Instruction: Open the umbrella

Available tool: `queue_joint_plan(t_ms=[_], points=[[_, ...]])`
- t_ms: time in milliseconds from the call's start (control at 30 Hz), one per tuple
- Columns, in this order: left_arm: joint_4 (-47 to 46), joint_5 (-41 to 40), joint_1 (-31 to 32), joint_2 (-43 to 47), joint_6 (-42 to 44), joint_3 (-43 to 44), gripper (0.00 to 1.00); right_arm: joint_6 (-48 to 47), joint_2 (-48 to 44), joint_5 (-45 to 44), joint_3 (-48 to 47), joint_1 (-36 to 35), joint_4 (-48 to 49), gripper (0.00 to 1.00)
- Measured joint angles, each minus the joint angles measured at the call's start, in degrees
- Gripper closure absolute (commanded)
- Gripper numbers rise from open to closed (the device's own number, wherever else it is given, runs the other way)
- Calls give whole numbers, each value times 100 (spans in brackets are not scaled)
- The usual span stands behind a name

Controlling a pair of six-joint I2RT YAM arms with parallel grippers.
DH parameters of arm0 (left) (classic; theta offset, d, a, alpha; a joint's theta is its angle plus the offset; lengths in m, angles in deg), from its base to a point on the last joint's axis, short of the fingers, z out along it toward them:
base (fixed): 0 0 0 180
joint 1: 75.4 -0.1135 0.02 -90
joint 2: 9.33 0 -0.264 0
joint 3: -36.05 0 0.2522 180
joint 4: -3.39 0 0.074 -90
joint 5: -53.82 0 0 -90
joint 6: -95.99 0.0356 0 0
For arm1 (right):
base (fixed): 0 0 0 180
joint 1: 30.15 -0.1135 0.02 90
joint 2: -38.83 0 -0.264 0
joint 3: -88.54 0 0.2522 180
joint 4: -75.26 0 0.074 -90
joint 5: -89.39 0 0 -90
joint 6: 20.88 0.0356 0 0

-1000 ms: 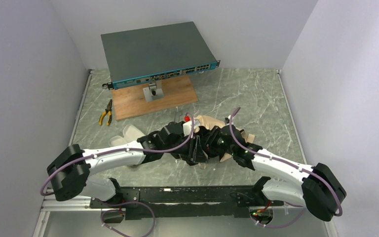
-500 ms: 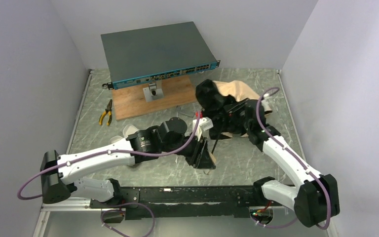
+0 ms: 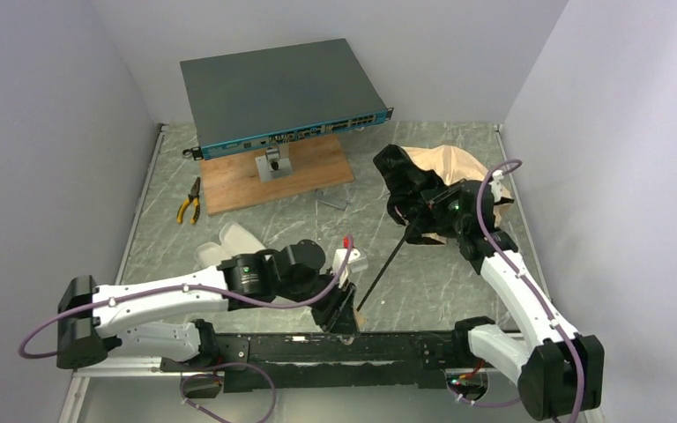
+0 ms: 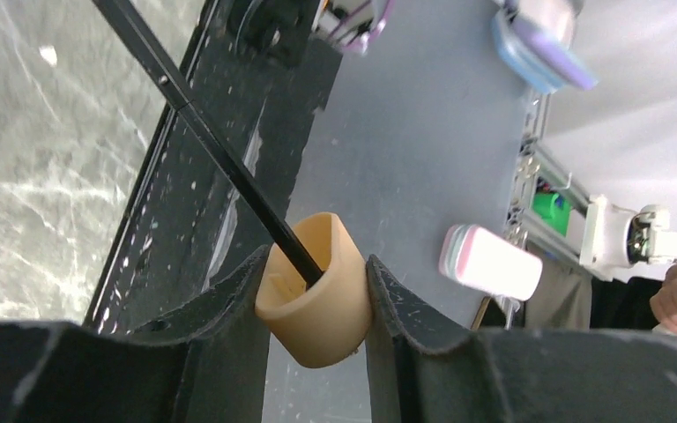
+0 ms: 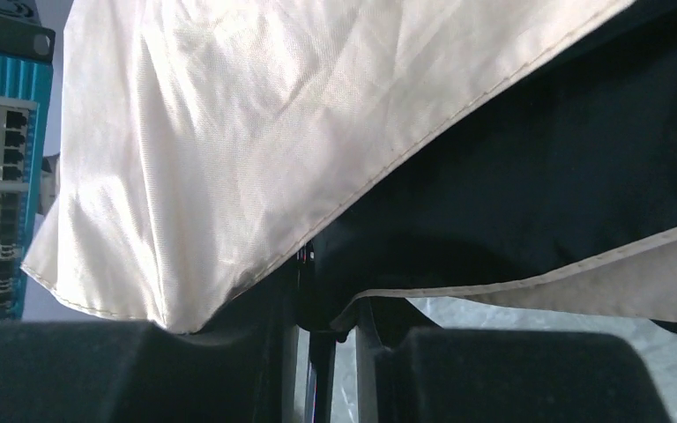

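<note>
The umbrella (image 3: 445, 163) is stretched between my two grippers, its cream fabric and black lining bunched at the back right. Its thin black shaft (image 3: 381, 269) runs diagonally down to the near edge. There my left gripper (image 3: 342, 313) has its jaws around the small tan handle (image 4: 317, 308), and the shaft (image 4: 194, 119) enters the handle's top. My right gripper (image 3: 416, 211) is shut low on the canopy end. In the right wrist view cream fabric (image 5: 185, 132) and black lining (image 5: 538, 159) hang over the right gripper (image 5: 326, 308), whose jaws stand narrow around a black part at the shaft.
A network switch (image 3: 278, 88) sits on a stand over a wooden board (image 3: 229, 185) at the back left. Yellow-handled pliers (image 3: 188, 201) lie left of the board. A whitish case shell (image 3: 229, 242) lies by my left arm. The side walls stand close.
My right gripper has carried the canopy from the table's middle toward the back right. My left gripper has drawn the handle to the near edge, and the shaft now shows long between them.
</note>
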Motion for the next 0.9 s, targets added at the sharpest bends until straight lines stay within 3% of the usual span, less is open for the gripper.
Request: queue_joint_plan(t_ms=[33,67,133,200,400,733,900], points=[[0,20,9,-81,-2,-72,31,-42,-61,-17,44,-2,-20,100],[22,2,20,-173,-46,-131,19,-90,-142,-26,83,-4,-48,100],[90,-201,-44,-398,-101,-203,6,-181,-358,-4,96,-59,-210,100],[114,-387,-184,-601,-175,-249,1,-260,-603,-7,96,-188,-297,100],[0,-782,-590,-907,-214,-151,2,-319,-866,-157,24,-782,-610,100],[-568,-903,-699,-2013,-221,721,31,-308,-822,-363,-26,-1259,-986,100],[-1036,-542,-745,-2173,-343,702,32,-326,-782,-455,-138,-1263,-1097,100]])
